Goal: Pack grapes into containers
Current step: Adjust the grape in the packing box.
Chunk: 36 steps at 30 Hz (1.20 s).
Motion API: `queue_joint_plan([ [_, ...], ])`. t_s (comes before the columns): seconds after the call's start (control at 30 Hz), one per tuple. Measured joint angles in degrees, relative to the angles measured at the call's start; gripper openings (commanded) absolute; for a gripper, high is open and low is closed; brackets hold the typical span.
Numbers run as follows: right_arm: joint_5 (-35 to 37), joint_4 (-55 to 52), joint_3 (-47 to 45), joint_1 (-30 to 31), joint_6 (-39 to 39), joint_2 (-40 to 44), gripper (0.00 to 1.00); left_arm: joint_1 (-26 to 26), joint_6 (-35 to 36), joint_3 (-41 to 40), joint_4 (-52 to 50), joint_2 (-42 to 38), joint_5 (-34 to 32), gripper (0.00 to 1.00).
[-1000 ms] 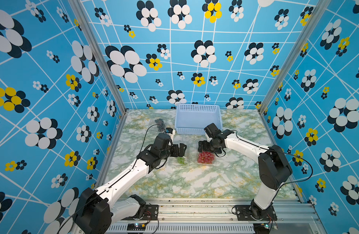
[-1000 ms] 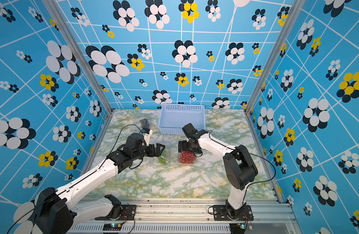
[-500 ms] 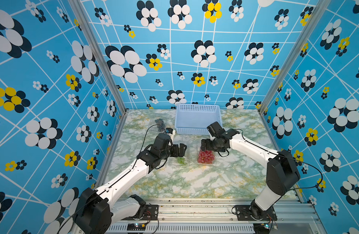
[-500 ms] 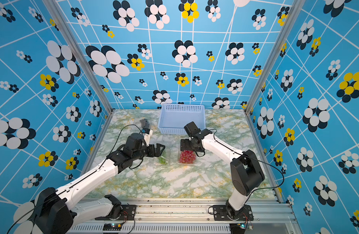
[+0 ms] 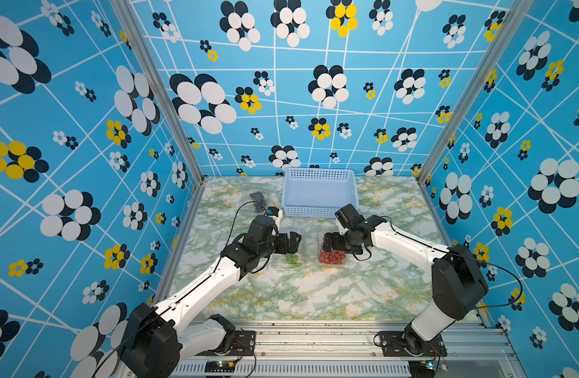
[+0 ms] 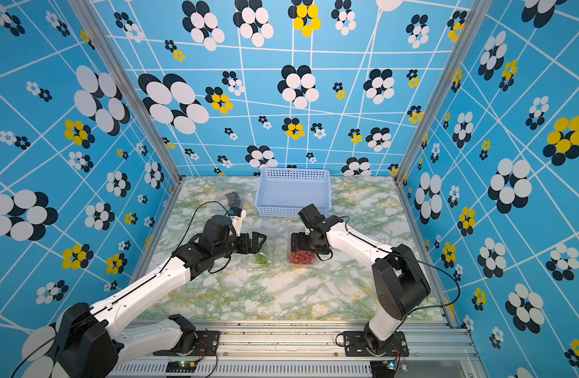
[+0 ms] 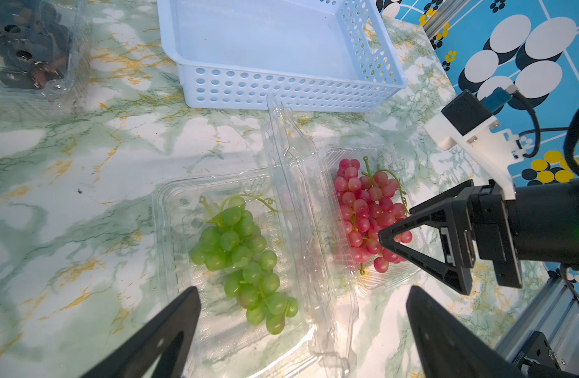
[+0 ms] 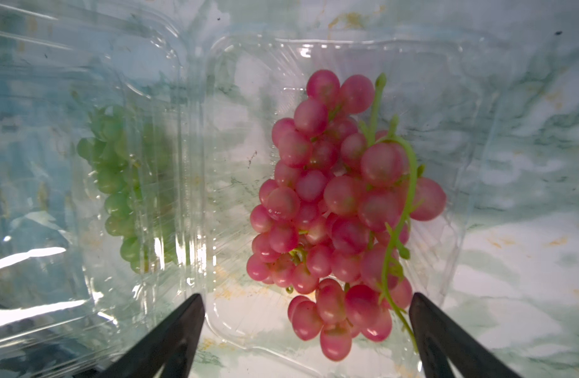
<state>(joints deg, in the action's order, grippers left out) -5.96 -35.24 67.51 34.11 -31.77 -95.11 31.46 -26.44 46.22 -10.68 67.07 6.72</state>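
Red-pink round grapes (image 8: 340, 209) lie in an open clear plastic clamshell (image 8: 242, 98). The right gripper (image 8: 306, 297) hangs just above, jaws wide, empty — its elbow has just swung outward, hand barely moved. Left gripper (image 7: 301, 291), wide and empty, over the boxed light green bunch (image 7: 245, 258). Dark purple bunch (image 7: 23, 59) boxed, well apart. Count: three clamshells, three bunches, one light-blue perforated basket (image 7: 281, 91). Lids next, likely.

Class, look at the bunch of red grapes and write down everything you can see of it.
The red grapes form one compact bunch of small, round, glossy pink-red berries on a thin green stem that curls over them. The bunch lies flat on the floor of an open clear plastic container, which rests on the marbled table. It looks whole and undamaged. The right gripper hangs close over it with jaws open, gripping nothing.
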Motion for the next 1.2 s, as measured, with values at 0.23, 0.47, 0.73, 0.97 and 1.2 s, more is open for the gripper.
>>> queue_joint_plan([
  [0.23, 0.3, -0.1, 0.0, 0.0, 0.0, 1.0, 0.99, 0.0, 0.0, 0.0, 0.0, 0.0, 0.0, 1.00],
  [0.47, 0.9, -0.1, 0.0, 0.0, 0.0, 1.4, 0.99, 0.0, 0.0, 0.0, 0.0, 0.0, 0.0, 1.00],
  [0.73, 0.7, 0.0, 0.0, 0.0, 0.0, 1.8, 0.99, 0.0, 0.0, 0.0, 0.0, 0.0, 0.0, 1.00],
  [0.97, -0.6, 1.6, -0.3, 0.1, -0.4, 1.7, 0.99, 0.0, 0.0, 0.0, 0.0, 0.0, 0.2, 1.00],
  [1.2, -0.9, 3.0, -1.3, 0.4, -0.6, 0.4, 0.99, 0.0, 0.0, 0.0, 0.0, 0.4, 0.2, 0.99],
])
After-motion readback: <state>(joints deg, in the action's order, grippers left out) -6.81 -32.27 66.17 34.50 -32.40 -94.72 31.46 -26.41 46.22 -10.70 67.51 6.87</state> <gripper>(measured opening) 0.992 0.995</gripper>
